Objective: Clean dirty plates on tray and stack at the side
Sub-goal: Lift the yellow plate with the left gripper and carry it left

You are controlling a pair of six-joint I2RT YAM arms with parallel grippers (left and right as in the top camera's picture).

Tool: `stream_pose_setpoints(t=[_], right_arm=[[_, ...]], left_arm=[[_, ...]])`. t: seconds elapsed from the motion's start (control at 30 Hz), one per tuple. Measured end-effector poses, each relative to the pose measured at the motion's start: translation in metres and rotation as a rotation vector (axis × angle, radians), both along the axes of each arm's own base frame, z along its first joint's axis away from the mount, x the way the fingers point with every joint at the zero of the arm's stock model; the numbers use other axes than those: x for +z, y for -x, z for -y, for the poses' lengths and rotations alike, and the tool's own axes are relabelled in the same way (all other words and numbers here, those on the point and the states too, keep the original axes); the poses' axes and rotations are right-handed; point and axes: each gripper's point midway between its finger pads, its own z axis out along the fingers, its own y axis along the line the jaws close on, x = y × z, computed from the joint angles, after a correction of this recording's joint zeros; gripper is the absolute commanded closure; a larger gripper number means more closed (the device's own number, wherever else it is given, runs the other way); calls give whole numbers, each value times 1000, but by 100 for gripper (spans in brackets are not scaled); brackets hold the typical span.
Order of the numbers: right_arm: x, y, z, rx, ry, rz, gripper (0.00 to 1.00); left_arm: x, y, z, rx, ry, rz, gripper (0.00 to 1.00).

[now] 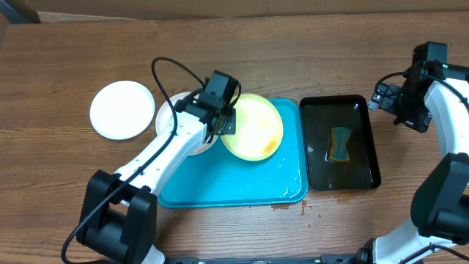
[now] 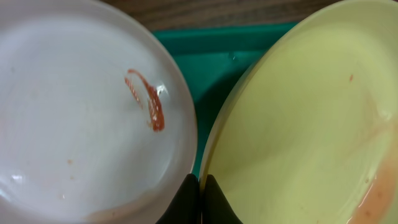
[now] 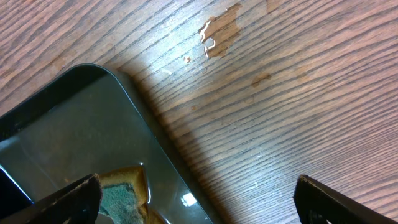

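Note:
A pale yellow-green plate (image 1: 256, 128) with reddish smears hangs tilted over the upper part of the turquoise tray (image 1: 234, 183). My left gripper (image 1: 223, 121) is shut on its left rim. In the left wrist view the black fingertips (image 2: 190, 193) pinch the edge of that plate (image 2: 311, 124). Left of them lies a white plate (image 2: 81, 112) with a red-brown smear. From overhead this white plate (image 1: 167, 117) sits under my left arm at the tray's left edge. A second white plate (image 1: 122, 110) rests on the table further left. My right gripper (image 1: 399, 106) is open.
A narrow black tray (image 1: 366, 172) holding water and a yellow-and-green sponge (image 1: 339, 144) stands right of the turquoise tray. In the right wrist view my open right gripper (image 3: 199, 199) straddles the black tray's corner (image 3: 62, 137). Wet spots (image 3: 221, 31) mark the wood.

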Motion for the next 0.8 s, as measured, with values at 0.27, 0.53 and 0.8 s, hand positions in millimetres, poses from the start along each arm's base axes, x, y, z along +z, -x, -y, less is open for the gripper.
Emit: stream_pose_setpoints(t=[0.27, 0.53, 0.8], right_arm=[[0, 0, 0, 0, 0, 1, 0], [0, 0, 0, 0, 0, 0, 0], [0, 0, 0, 0, 0, 0, 0]], left_arm=[[44, -19, 10, -18, 25, 63, 96], [71, -27, 51, -93, 72, 166, 96], [93, -13, 114, -184, 7, 350, 96]])
